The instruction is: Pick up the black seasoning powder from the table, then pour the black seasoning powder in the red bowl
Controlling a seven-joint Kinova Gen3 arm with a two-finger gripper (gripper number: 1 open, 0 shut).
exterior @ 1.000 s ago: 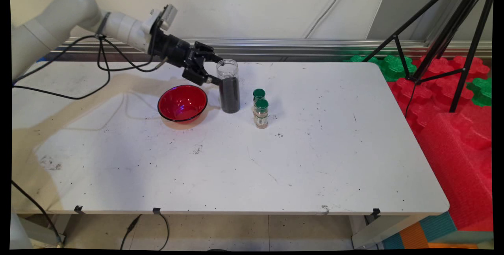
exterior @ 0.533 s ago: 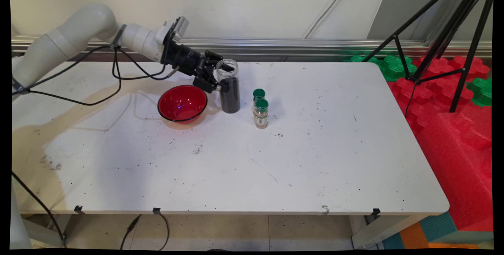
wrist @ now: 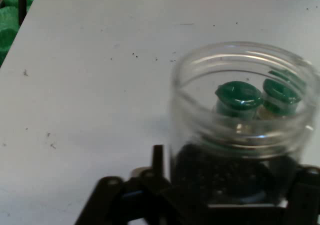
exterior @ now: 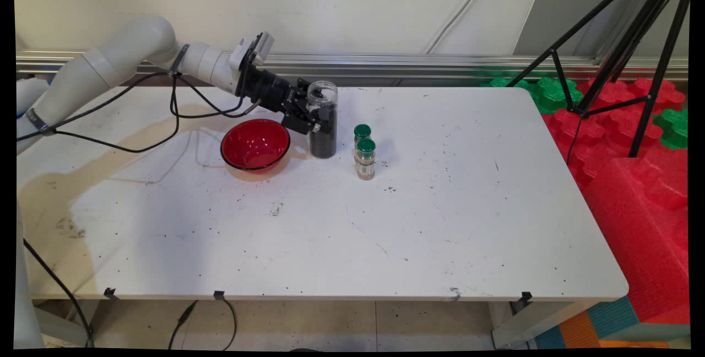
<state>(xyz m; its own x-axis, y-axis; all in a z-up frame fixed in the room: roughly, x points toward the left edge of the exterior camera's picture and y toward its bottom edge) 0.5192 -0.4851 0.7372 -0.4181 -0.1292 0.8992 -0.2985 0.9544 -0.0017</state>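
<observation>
A clear lidless jar (exterior: pixel 325 145) with dark grains in its lower half stands upright on the white table (exterior: pixel 352 225). My gripper (exterior: pixel 319 120) reaches in from the left and straddles the jar at mid-height, closing, one finger on each side. In the hand view the jar (wrist: pixel 240 70) fills the space just ahead of my gripper (wrist: pixel 227 172), with the left finger (wrist: pixel 158 157) a little apart from its wall. A red bowl (exterior: pixel 255 145) sits just left of the jar, below the hand. Two small green-capped bottles (exterior: pixel 365 158) stand just right of the jar and show through its glass (wrist: pixel 239 97).
Black cables (exterior: pixel 137 125) hang from the arm over the table's left part. A black tripod (exterior: pixel 617 54) stands off the right end, over red and green foam blocks (exterior: pixel 633 191). Dark specks dot the table top.
The arm has pushed the gripper forward and rightward, from beside the jar's left side to around it. The jar, bowl and bottles stay about where they were.
</observation>
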